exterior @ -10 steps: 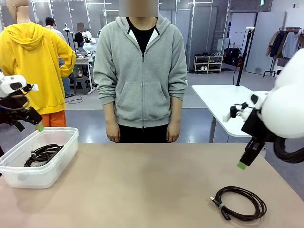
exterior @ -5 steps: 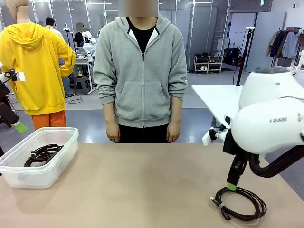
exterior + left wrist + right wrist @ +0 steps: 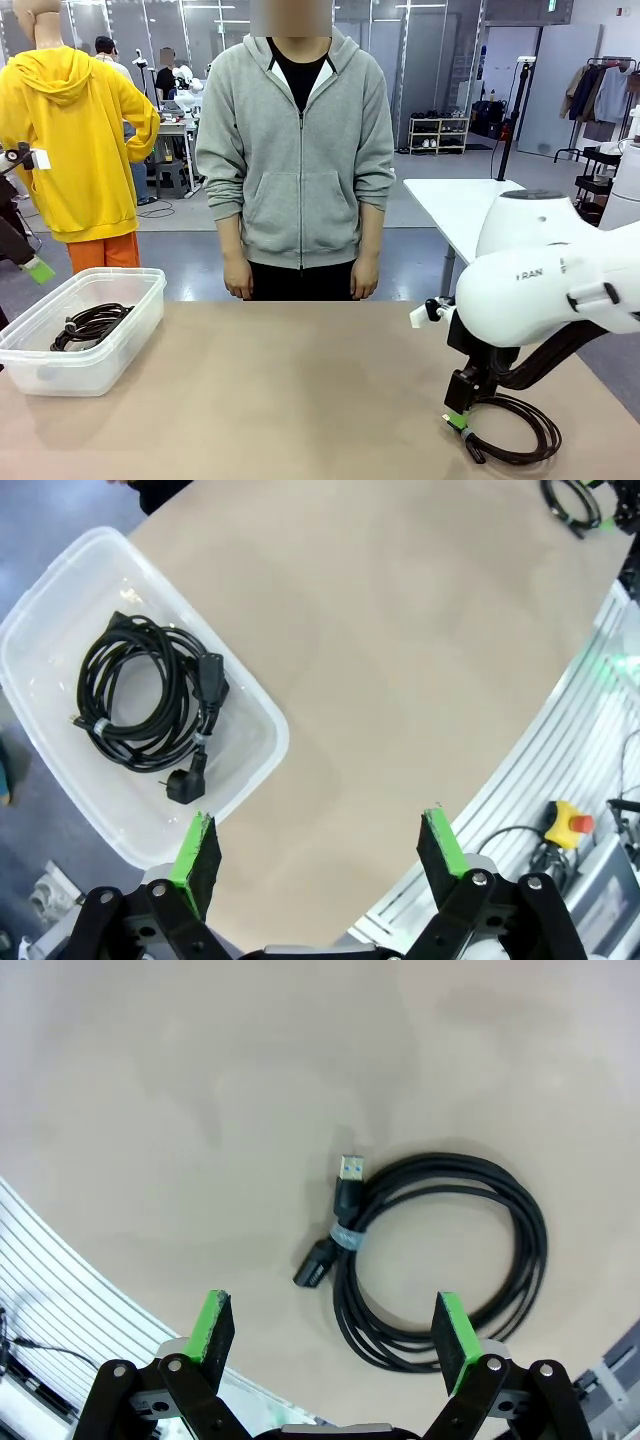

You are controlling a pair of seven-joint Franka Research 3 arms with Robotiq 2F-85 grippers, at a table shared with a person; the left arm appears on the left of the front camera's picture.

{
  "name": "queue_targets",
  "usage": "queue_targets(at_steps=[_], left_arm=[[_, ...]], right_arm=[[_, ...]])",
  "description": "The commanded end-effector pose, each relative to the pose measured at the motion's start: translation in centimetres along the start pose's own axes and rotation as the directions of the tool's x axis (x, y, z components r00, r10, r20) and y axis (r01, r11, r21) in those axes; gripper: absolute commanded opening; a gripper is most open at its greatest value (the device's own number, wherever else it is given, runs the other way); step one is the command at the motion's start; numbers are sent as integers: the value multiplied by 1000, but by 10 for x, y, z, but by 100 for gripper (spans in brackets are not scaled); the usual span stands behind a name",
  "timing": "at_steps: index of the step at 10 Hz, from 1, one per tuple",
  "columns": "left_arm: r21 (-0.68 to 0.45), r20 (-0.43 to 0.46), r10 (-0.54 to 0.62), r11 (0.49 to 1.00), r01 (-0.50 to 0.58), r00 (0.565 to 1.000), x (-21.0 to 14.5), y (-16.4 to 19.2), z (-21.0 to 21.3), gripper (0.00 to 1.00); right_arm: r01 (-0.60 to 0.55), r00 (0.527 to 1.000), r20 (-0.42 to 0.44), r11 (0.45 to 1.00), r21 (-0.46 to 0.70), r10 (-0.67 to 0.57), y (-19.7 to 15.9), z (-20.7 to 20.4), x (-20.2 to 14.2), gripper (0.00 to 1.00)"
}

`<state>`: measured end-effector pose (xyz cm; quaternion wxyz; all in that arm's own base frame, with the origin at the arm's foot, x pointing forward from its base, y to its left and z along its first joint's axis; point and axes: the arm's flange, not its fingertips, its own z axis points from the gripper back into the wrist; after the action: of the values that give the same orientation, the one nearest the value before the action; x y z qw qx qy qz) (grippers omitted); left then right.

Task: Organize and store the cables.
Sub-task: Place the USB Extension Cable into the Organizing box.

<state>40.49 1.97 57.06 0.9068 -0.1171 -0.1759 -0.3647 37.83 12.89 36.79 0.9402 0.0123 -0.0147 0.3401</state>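
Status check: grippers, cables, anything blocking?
Both open: right gripper above the coiled cable on the table, left gripper empty. Second cable in bin. Nothing blocking.

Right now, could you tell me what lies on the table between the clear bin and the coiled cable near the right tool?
Nothing: between the clear bin and the coiled cable, the front view shows bare table.

table [image 3: 300, 390]: matt, smooth | bin [image 3: 130, 335]: translucent glossy plastic | cables [image 3: 440, 1250]: black, slightly glossy
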Motion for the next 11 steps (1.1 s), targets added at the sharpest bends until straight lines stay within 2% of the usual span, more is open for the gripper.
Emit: queue_targets(at_steps=[1, 7, 8, 11], left_arm=[[22, -2, 19, 1000, -19, 1000, 4, 2, 3, 100], [22, -2, 19, 1000, -19, 1000, 4, 2, 3, 100], [22, -2, 19, 1000, -19, 1000, 4, 2, 3, 100], [22, -2, 19, 1000, -19, 1000, 4, 2, 3, 100]], right_arm=[[60, 998, -6, 998, -4, -60, 9, -28, -1, 100], [151, 986, -73, 988, 29, -148, 2, -61, -8, 100], [171, 984, -64, 985, 36, -168, -1, -65, -9, 100], [197, 979, -58, 980, 27, -196, -7, -69, -6, 73]])
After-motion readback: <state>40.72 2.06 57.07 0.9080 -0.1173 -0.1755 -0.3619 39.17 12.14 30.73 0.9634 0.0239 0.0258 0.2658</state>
